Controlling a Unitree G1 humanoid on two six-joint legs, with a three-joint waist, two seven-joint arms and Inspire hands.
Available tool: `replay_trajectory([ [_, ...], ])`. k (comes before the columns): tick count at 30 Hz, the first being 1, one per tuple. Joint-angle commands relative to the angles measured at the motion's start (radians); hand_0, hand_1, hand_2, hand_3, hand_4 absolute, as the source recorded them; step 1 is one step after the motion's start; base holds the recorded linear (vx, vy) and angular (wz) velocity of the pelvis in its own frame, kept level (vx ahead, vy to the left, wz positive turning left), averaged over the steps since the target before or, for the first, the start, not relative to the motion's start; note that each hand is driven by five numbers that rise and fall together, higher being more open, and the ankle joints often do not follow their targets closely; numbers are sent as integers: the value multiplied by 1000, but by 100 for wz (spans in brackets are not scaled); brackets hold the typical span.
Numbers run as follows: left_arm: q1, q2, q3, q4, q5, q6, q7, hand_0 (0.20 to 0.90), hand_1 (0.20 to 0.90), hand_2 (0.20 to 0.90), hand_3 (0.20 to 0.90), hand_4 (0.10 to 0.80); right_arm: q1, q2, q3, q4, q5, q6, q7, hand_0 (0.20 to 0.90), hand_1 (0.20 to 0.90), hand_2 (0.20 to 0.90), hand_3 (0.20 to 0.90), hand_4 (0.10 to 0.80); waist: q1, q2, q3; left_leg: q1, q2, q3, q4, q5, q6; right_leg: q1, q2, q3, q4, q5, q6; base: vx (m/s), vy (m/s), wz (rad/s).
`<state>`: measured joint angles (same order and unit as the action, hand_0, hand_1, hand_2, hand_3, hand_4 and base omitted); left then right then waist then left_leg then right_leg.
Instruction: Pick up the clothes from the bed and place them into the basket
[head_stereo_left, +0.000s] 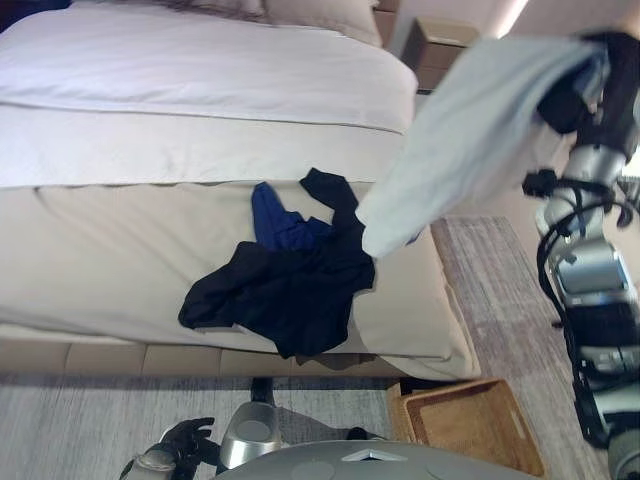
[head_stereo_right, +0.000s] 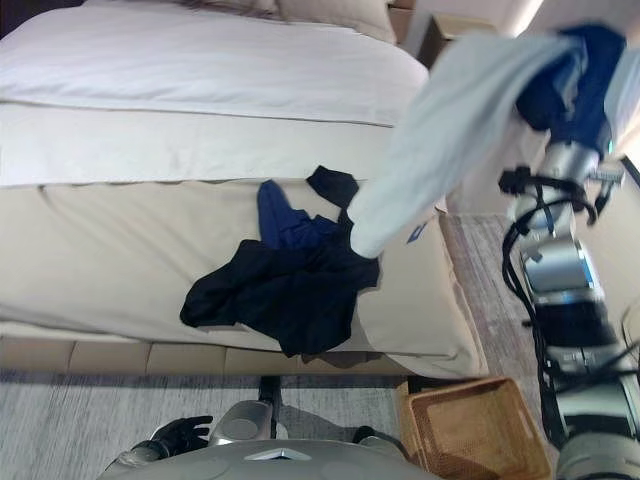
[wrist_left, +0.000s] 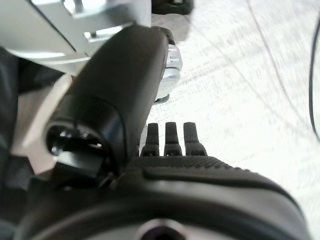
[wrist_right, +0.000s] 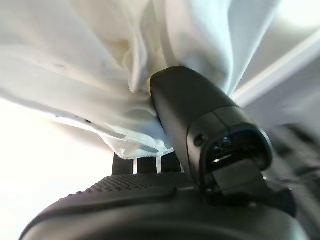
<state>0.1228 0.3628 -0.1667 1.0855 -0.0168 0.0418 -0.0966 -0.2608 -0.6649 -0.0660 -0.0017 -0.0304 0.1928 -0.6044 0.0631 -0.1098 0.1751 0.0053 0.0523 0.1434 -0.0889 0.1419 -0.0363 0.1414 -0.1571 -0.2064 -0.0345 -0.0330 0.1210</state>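
Observation:
My right hand (head_stereo_left: 572, 95) is raised high at the right and is shut on a pale light-blue garment (head_stereo_left: 450, 140) that hangs down over the bed's right corner. In the right wrist view the thumb (wrist_right: 200, 110) pinches the pale cloth (wrist_right: 100, 60) against the fingers. A heap of black clothes (head_stereo_left: 285, 285) with a blue garment (head_stereo_left: 275, 222) lies on the beige bed cover (head_stereo_left: 100, 250) near the foot. The brown wicker basket (head_stereo_left: 470, 425) stands on the floor by the bed's right corner. My left hand (head_stereo_left: 185, 440) hangs low at the bottom left, fingers relaxed and empty.
The bed has a white sheet (head_stereo_left: 200, 70) and pillows at the far end. A wooden nightstand (head_stereo_left: 440, 50) stands behind the bed at the right. A grey striped rug (head_stereo_left: 510, 290) covers the floor beside and in front of the bed.

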Motion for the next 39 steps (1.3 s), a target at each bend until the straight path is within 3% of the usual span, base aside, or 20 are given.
replay_trajectory([
  [1,-80,-23,-51,13,14,-37,-15,900,900,900,900,800,21,-37,-65,-12,-42,-145,26,300,300,300,200,100,-59,55,-62,120,-16,40,2,-210,61,-60,75,18,65,-11,-20,-37,-220,-68],
  [5,-87,-15,-57,-10,-4,-34,-6,900,900,900,900,800,115,9,-42,55,-61,-170,74,300,300,300,200,100,-117,78,-49,122,-6,83,2,-199,55,-74,89,66,49,-2,-31,-45,-181,-57],
  [11,-141,-18,-67,-74,-46,-57,12,900,900,900,900,800,61,22,34,220,-108,-94,117,300,300,300,200,100,-153,125,1,95,-2,115,19,-177,39,-122,98,82,56,4,-54,-104,-158,-45],
  [14,-182,-24,-76,-111,-81,-70,20,900,900,900,900,800,7,3,64,321,-98,-52,118,300,300,300,200,100,-160,143,42,55,2,114,67,-180,24,-154,89,73,73,3,-67,-135,-104,-10],
  [21,-314,-37,-128,-147,-178,-121,28,900,900,900,900,800,-207,-95,158,602,-75,13,145,300,300,300,200,100,-181,235,165,-85,11,108,215,-196,-10,-294,43,63,153,-14,-95,-177,-40,-13],
  [22,-337,-34,-133,-145,-197,-126,28,900,900,900,900,800,-252,-110,177,663,-72,36,160,333,333,333,238,138,-183,246,178,-103,10,109,230,-201,-11,-321,38,64,164,-17,-98,-231,-14,-28],
  [23,-361,-28,-140,-146,-220,-132,27,900,900,900,900,800,-303,-123,207,752,-58,50,172,446,446,446,370,270,-183,259,195,-127,11,111,247,-201,-12,-352,35,66,175,-17,-102,-210,-42,-33],
  [24,-382,-24,-148,-152,-238,-131,28,900,900,900,900,800,-350,-131,234,828,-26,40,186,900,900,900,900,800,-182,272,212,-151,12,111,259,-192,-15,-381,33,66,185,-17,-107,-188,-50,-29],
  [30,-462,36,-185,-180,-274,-110,-8,900,900,900,900,800,-536,-160,361,1196,-55,196,323,900,900,900,900,800,-168,332,276,-224,-10,90,266,-194,-16,-498,31,84,235,-31,-112,-86,-60,-5],
  [33,-482,59,-192,-201,-288,-92,-25,900,900,900,900,800,-552,-165,345,1213,66,207,310,900,900,900,900,800,-168,346,294,-243,-21,80,268,-195,-13,-516,30,90,247,-29,-113,-51,-46,4],
  [36,-469,67,-189,-217,-299,-98,-39,900,900,900,900,800,-572,-177,322,1197,66,188,292,900,900,900,900,800,-175,365,315,-265,-29,87,259,-164,-11,-548,31,90,253,-7,-122,-52,29,8],
  [39,-449,74,-182,-238,-305,-89,-42,900,900,900,900,800,-543,-192,300,1147,85,151,279,900,900,900,900,800,-179,361,323,-254,-30,89,240,-161,-13,-536,34,93,239,-1,-119,19,50,3],
])
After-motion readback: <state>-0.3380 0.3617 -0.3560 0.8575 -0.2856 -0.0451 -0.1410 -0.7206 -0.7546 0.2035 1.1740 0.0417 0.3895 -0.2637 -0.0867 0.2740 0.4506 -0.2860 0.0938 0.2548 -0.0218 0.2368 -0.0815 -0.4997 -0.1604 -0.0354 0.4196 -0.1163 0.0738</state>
